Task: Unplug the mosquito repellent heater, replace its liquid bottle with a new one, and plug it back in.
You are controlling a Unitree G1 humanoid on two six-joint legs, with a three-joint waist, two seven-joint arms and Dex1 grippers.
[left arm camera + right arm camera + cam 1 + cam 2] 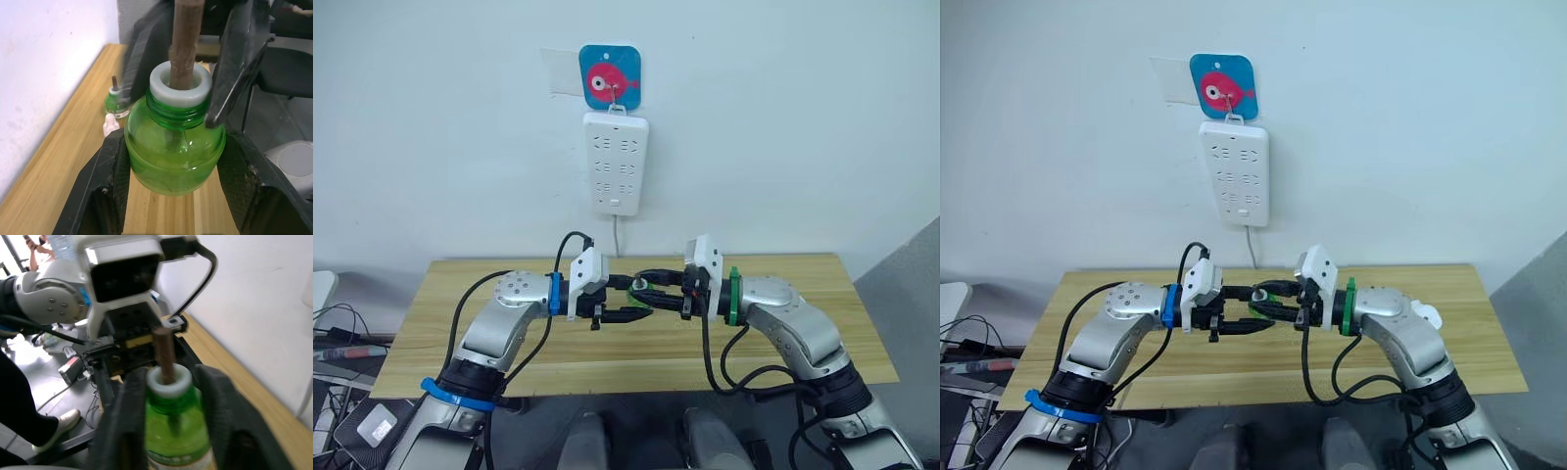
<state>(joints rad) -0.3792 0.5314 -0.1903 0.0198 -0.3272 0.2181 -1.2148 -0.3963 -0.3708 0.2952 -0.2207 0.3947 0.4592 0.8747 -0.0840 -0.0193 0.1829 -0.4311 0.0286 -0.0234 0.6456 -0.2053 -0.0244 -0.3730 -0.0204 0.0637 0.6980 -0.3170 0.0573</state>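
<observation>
The green translucent plastic liquid bottle (176, 169), with a white collar (180, 87) and a brown wick rod (186, 39), stands upright in the air at the centre of the head views, above the light wooden bench (783, 269). The left tool (175, 147) is pressed on the round belly of the bottle, one black finger on each side. The right tool (171, 376) comes from the opposite side and is still closing around the neck, not yet gripping it. I think the two grips at different heights will serve to pass the bottle from one arm to the other, or to hold it steady with the wick up for the heater.

A small white rounded plastic unit (1425, 315) lies on the bench at the right of centre in the right eye view, just behind the right forearm. It is probably the mosquito repellent heater, though I cannot tell for sure. The long white power strip (616, 162) hangs on the wall in the upper centre with nothing plugged in, so the heater is already unplugged.

The left wrist view adds a second green bottle (116, 100) standing on the bench at its middle left, near the wall, with a small white piece (110, 126) just beside it. The right wrist view shows the pale label low on the held bottle.
</observation>
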